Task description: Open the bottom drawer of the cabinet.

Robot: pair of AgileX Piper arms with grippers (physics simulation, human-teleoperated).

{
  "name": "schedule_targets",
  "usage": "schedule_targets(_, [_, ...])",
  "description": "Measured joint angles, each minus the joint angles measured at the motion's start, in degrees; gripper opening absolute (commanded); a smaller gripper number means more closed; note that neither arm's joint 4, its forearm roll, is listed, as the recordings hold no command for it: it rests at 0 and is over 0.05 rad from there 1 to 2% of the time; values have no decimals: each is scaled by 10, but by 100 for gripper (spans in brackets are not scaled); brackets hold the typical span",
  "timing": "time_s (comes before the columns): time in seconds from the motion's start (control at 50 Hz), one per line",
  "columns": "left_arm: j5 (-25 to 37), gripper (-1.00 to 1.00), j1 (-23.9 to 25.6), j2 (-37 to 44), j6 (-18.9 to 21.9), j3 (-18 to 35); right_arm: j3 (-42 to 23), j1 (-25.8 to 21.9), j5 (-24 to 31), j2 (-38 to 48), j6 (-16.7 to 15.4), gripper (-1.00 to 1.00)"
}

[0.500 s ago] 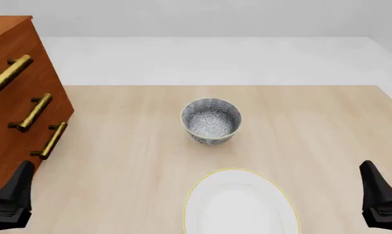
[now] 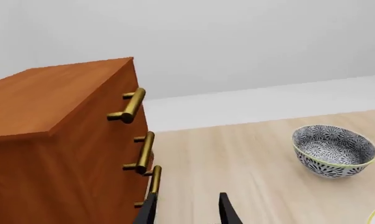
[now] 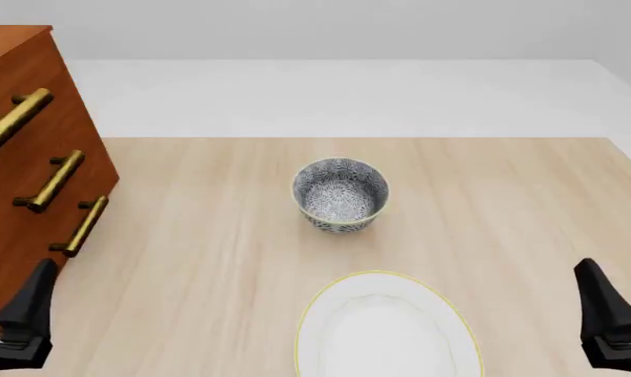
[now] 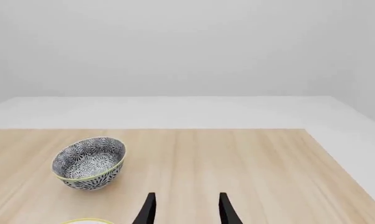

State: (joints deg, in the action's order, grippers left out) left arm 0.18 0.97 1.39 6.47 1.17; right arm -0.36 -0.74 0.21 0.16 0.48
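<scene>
Cabinet stands at the table's far-left edge, drawer fronts facing right across the table; all three drawers look shut. Bottom drawer is the lowest, its brass handle a bar running level along the drawer front, slanted in the front view. Left gripper sits just below and a little left of that handle, near but apart; in the left wrist view its fingers stand moderately apart, nothing between them, one tip directly beneath the handle's near end. Left arm is plainly the nearer; judged move is a short reach forward, jaws straddling the bar. Nothing stands between. Mid-table, a patterned bowl; nearer, a white plate, both well clear of the drawer's path. Right gripper at far right, likewise parted and empty, well apart from the cabinet.
</scene>
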Motion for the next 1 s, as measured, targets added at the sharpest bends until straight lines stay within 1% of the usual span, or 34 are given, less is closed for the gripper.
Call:
schedule_targets(0.12, [-9,100,7,20,49,5,-2,-1,0,0,2,100])
schedule_targets(0.26, [-25,100,14,47,118,2,-4,-2,0,0,4,100])
schedule_targets(0.5, [-46,100,7,95,232,-7,-7,-3,1,0,7,100])
schedule_targets(0.82, [-75,100,-6,165,345,-11,-9,-4,1,0,10,100])
schedule_targets(1.0, [-121,100,-5,230,407,-11,-10,-5,0,1,11,100])
